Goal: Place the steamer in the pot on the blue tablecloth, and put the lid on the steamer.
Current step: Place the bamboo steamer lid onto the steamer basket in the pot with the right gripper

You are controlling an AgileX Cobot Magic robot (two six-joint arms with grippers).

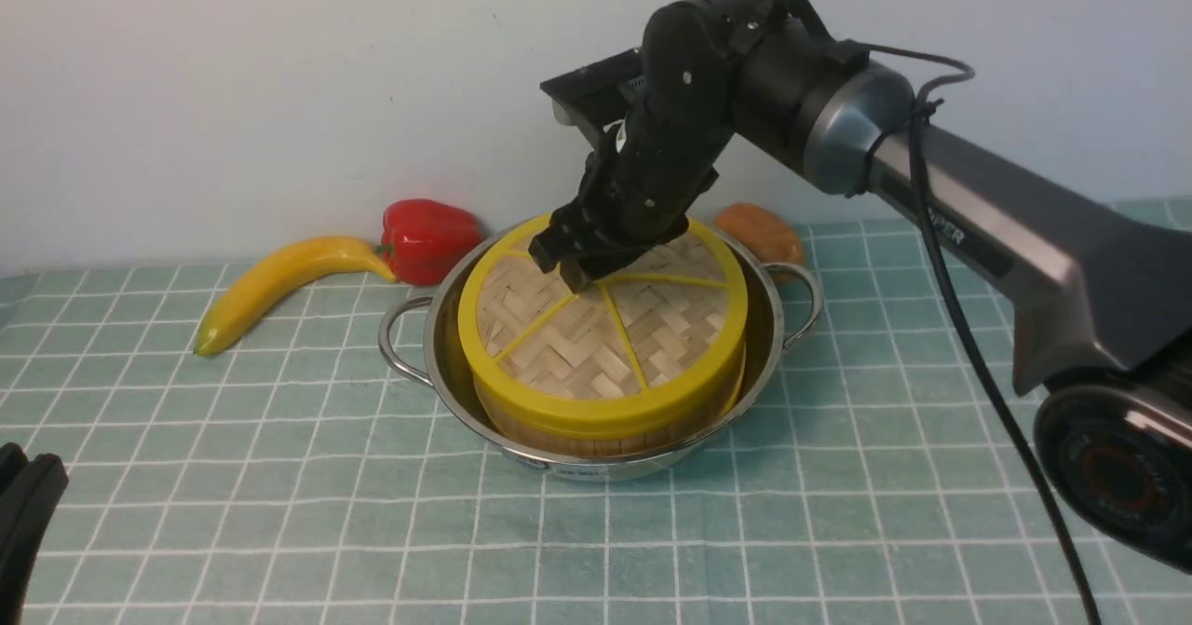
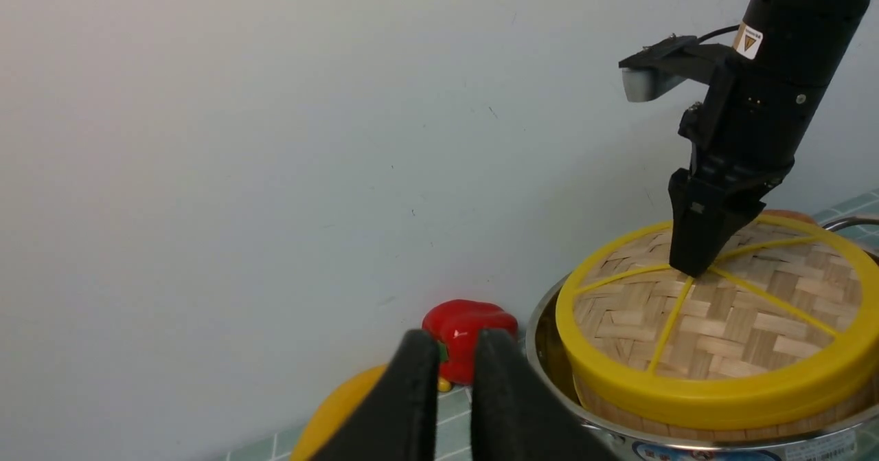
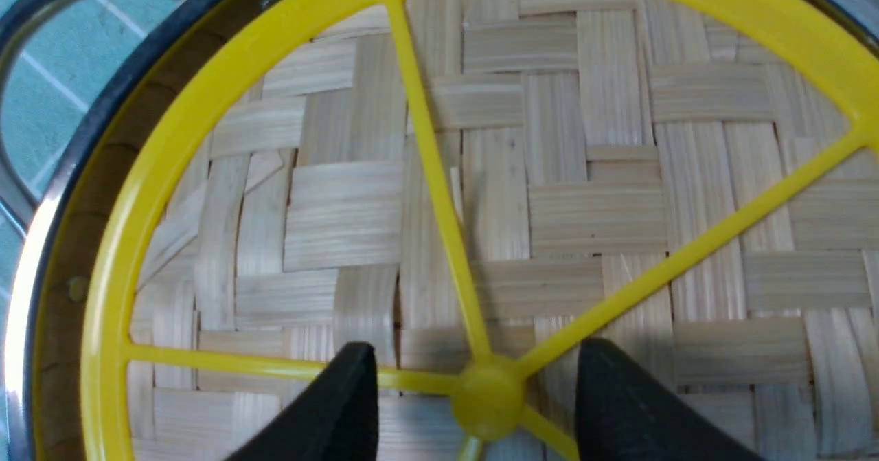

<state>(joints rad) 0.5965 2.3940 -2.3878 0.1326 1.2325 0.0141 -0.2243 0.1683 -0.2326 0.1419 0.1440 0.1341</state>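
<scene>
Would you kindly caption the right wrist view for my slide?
Open right gripper straddling the yellow hub of the woven bamboo lid, seated inside the steel pot.

The right arm (image 1: 1006,224) was a grey tube with a silver collar and matte black wrist housing; a black cable ran along it; white lettering marked the tube; a small warning sticker (image 2: 749,39) sat on the wrist; the right claw (image 3: 481,406) had black tapered fingers.

blue tablecloth (image 1: 279,513), pot (image 1: 447,373), banana (image 1: 270,280), red pepper (image 1: 428,238)
</scene>
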